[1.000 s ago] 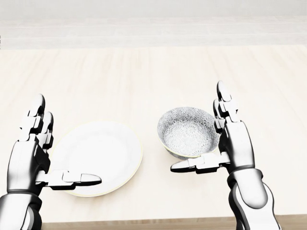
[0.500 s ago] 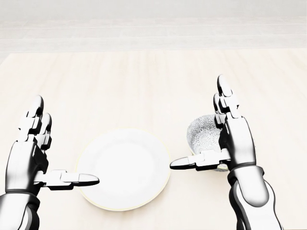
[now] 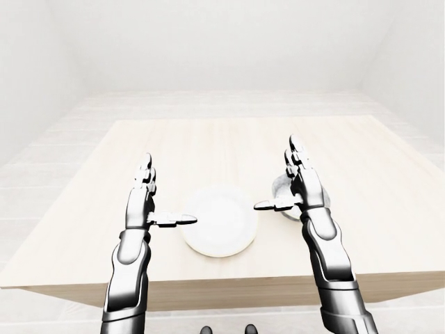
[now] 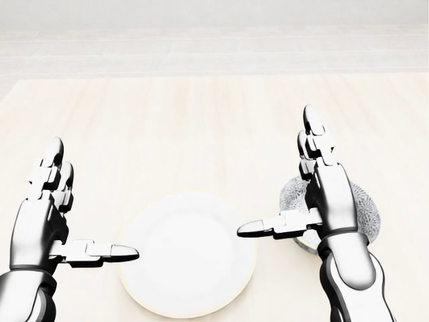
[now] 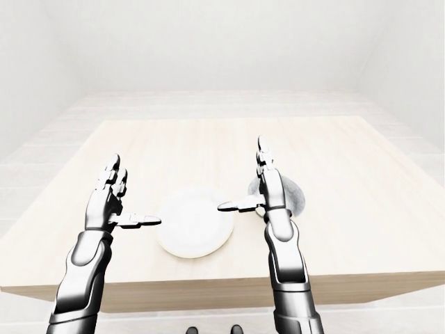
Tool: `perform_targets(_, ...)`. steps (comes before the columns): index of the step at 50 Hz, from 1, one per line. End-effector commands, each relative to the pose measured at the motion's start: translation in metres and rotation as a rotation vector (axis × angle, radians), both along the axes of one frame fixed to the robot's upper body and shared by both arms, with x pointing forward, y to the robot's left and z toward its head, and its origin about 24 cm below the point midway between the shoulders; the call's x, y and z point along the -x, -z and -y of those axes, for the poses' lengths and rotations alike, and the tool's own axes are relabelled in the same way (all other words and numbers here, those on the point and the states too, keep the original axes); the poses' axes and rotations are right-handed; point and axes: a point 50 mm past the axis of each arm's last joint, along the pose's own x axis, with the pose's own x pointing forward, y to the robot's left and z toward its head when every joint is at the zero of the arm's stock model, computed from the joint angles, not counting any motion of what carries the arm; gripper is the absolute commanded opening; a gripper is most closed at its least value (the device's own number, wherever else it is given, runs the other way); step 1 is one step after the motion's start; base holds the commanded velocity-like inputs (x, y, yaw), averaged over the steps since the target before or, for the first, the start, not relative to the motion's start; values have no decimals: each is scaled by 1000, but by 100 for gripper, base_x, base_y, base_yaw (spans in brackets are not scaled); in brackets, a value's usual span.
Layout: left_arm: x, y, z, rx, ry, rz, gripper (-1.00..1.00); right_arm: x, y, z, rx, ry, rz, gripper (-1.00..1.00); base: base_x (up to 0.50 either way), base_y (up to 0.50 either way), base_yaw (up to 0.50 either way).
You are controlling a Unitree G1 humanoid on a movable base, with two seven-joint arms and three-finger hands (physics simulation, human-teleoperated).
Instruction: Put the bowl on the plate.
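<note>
A white plate [image 4: 188, 255] lies on the pale wooden table [image 4: 201, 121], low in the head view between my two hands. The patterned grey-white bowl [image 4: 364, 213] stands to the plate's right, apart from it. My right hand [image 4: 278, 178] is open above the bowl and hides most of it, thumb pointing left toward the plate. Left of the plate my left hand [image 4: 94, 201] is open too, its thumb pointing right at the plate's rim. Neither hand holds anything.
In the left-eye view the table's near edge [image 3: 208, 285] runs along the bottom and its left edge [image 3: 62, 202] slants away. A pale floor [image 3: 42, 167] and white walls surround the table. Nothing else stands on it.
The whole picture has shifted: plate and bowl slid rightward in the head view while my hands kept their places, so the camera moved. The bowl now lies under my right hand.
</note>
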Motion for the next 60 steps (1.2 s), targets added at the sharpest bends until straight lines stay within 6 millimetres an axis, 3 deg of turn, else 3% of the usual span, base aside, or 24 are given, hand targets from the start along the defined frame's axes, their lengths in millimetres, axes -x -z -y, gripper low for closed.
perform_targets(1, 0, 2, -1, -8, 1, -12, 100, 0, 1, 1, -3, 0, -3, 100, 11, 0, 0)
perform_targets(51, 0, -1, -4, -22, -9, 0, 100, 2, -1, 2, 25, 1, 5, 100, 9, 6, 0)
perform_targets(60, 0, -1, -4, -32, 2, -2, 100, 5, -15, 13, 100, 51, 62, 100, 0, 0, 0)
